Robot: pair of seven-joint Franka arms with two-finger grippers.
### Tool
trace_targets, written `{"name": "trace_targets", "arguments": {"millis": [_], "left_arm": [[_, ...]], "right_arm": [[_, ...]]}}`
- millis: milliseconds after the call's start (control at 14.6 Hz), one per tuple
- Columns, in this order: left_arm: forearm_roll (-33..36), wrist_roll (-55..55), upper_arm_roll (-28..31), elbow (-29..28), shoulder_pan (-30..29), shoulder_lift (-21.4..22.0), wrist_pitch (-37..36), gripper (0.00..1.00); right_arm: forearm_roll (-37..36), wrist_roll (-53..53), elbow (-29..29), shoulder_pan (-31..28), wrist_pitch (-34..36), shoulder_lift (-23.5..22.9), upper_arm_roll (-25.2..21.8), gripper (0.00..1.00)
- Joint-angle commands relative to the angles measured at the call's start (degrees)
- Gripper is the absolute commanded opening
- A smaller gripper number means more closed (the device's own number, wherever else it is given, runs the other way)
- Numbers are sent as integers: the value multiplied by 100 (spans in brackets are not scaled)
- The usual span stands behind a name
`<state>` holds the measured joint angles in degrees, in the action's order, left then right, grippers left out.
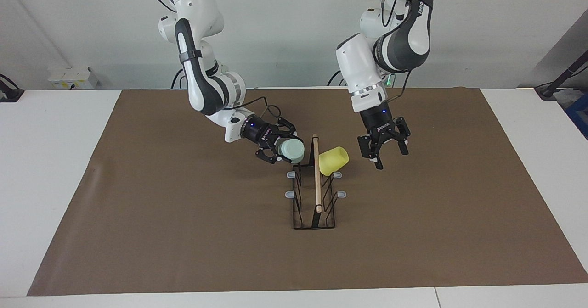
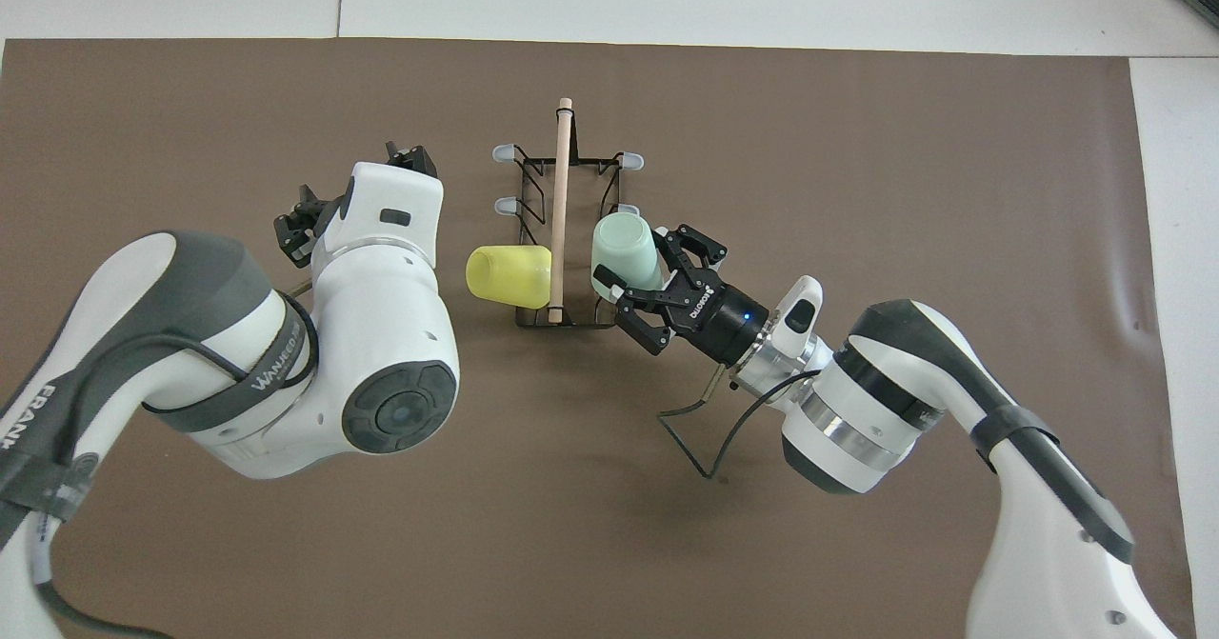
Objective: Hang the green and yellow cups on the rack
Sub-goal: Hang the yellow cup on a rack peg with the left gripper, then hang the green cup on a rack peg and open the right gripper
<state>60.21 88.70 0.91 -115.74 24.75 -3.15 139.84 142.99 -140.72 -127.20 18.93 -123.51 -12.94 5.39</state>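
The yellow cup (image 1: pixel 334 160) (image 2: pixel 509 272) hangs tilted on the rack (image 1: pixel 313 193) (image 2: pixel 564 229), on the peg nearest the robots on the side toward the left arm's end of the tabletop (image 1: pixel 64 161) (image 2: pixel 857 10), its mouth against the wire frame and its closed base pointing outward. The rack stands on the brown mat (image 1: pixel 183 216) (image 2: pixel 905 163) about midway between the two arms, its light wooden rod (image 1: pixel 317 175) (image 2: pixel 560 210) running along the top, away from the robots. Grey-tipped pegs (image 1: pixel 341 193) (image 2: pixel 502 153) stick out on both sides farther along the frame, and they are bare.

The green cup (image 1: pixel 292 151) (image 2: pixel 625 249) is on the rack's other flank, toward the right arm's end, held up in the air and lying nearly level. Its mouth faces the frame at the peg nearest the robots; whether the peg is already inside it cannot be told. The right claw (image 1: pixel 279 148) (image 2: pixel 640 282) has its fingers closed against the cup's sides, gripping it near the base, with the wrist angled in low from the right arm's end.

The left claw (image 1: pixel 386 148) (image 2: pixel 314 220) hangs over the mat just beside the yellow cup, clear of it, tilted well away from straight down. Its fingers are spread wide apart and grip nothing.
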Motion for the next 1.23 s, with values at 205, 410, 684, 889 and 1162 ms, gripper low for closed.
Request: {"name": "trace_targets", "arguments": {"millis": [205, 410, 684, 889, 1162], "left_arm": [[-580, -1293, -56, -72, -822, -28, 798, 100], [-764, -1820, -56, -63, -1200, -72, 1097, 100], [-1439, -2742, -65, -36, -1543, -125, 1160, 100], [-1880, -3218, -65, -36, -1614, -98, 1151, 100], [-2258, -3613, -74, -37, -1684, -81, 1098, 100]], "right_arm": [[229, -271, 29, 14, -137, -138, 24, 30], [229, -271, 29, 14, -164, -121, 24, 100], [177, -236, 29, 14, -488, 124, 24, 100], [-243, -192, 55, -91, -1138, 467, 6, 100], [-1911, -192, 151, -696, -1544, 530, -11, 100]]}}
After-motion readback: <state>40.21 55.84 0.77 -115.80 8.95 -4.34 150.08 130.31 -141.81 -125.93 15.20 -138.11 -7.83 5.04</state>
